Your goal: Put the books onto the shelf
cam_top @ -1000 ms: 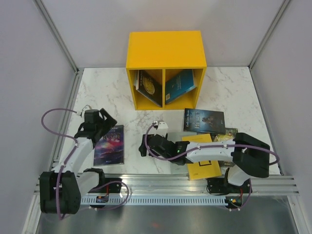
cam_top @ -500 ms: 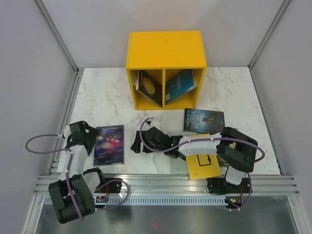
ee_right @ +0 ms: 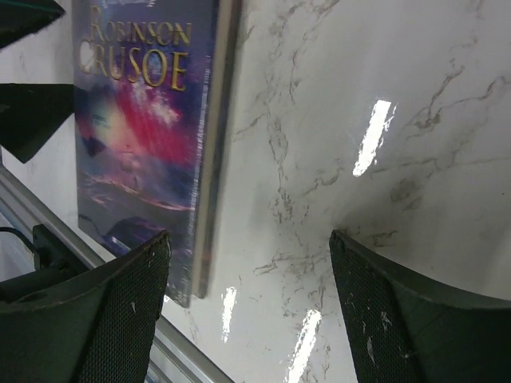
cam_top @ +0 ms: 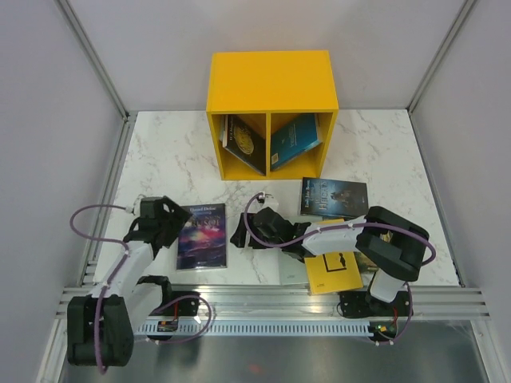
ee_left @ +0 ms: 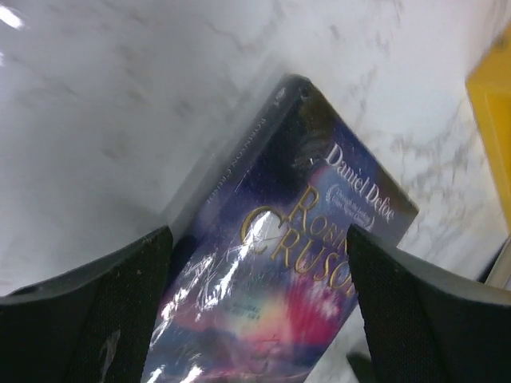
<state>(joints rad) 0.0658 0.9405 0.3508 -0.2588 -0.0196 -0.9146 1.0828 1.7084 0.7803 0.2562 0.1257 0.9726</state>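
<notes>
A purple Robinson Crusoe book (cam_top: 201,235) lies flat on the marble table, front left. My left gripper (cam_top: 169,223) is at its left edge, open. In the left wrist view the book (ee_left: 319,239) fills the gap between the left gripper's (ee_left: 259,311) wide fingers. My right gripper (cam_top: 239,234) is open just right of the book, over bare marble. The book's (ee_right: 144,104) page edge shows beside the right gripper's (ee_right: 247,311) left finger. The yellow shelf (cam_top: 271,84) stands at the back with a dark book (cam_top: 242,142) and a teal book (cam_top: 294,140) leaning inside.
A dark book (cam_top: 334,197) lies right of centre. A yellow book (cam_top: 333,273) sits at the front under my right arm, with another book (cam_top: 377,217) partly hidden by that arm. A metal rail (cam_top: 263,299) runs along the near edge.
My left gripper swung right to the purple book's left edge, and the book slid to the right. The right gripper shifted slightly and stays open by the book's right edge.
</notes>
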